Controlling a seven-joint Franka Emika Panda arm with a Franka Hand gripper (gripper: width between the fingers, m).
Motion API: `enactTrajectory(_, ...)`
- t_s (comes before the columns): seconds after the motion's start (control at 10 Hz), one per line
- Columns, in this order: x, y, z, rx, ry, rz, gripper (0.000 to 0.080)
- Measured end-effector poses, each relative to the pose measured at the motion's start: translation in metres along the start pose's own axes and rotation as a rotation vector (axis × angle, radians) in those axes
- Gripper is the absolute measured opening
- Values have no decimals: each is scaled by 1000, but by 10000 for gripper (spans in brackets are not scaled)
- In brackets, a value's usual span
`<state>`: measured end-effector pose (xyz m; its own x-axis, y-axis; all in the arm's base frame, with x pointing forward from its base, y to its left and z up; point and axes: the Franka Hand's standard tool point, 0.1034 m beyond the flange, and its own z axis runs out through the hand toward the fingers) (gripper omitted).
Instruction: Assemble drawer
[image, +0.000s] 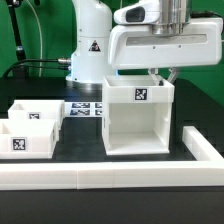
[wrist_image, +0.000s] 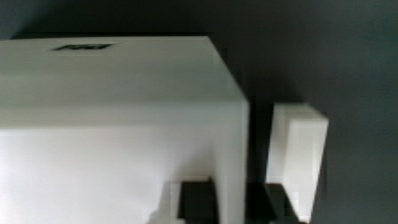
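The white drawer casing (image: 138, 118) stands upright at the middle right of the table, open side toward the camera, with a square tag on its upper front. My gripper (image: 160, 76) reaches down onto its top right edge. In the wrist view the casing (wrist_image: 107, 110) fills most of the picture. My gripper (wrist_image: 233, 192) has one dark finger (wrist_image: 198, 200) on each side of a casing wall and is closed on it. Two shallow white trays (image: 30, 135) (image: 38, 108) sit on the exterior view's left, apart from the casing.
A long low white rail (image: 110, 178) runs along the table's front and turns up the exterior view's right side (image: 205, 150); it also shows in the wrist view (wrist_image: 299, 150) beside the casing. The marker board (image: 85, 108) lies behind, by the robot base (image: 88, 55).
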<state>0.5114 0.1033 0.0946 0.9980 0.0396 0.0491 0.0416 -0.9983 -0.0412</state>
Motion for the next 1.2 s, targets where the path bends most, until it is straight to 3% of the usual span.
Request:
enactTrajectory(0.2, 35, 4, 1, 6, 59, -18, 38)
enactTrajectory(0.4, 51, 0, 0, 13, 120, -77, 38)
enactTrajectory(0.8, 52, -2, -1, 27, 123, 17, 38)
enactTrajectory(1.0, 55, -3, -4, 52, 136, 183, 38)
enactTrajectory(1.2, 69, 8, -6, 85, 174, 346, 38)
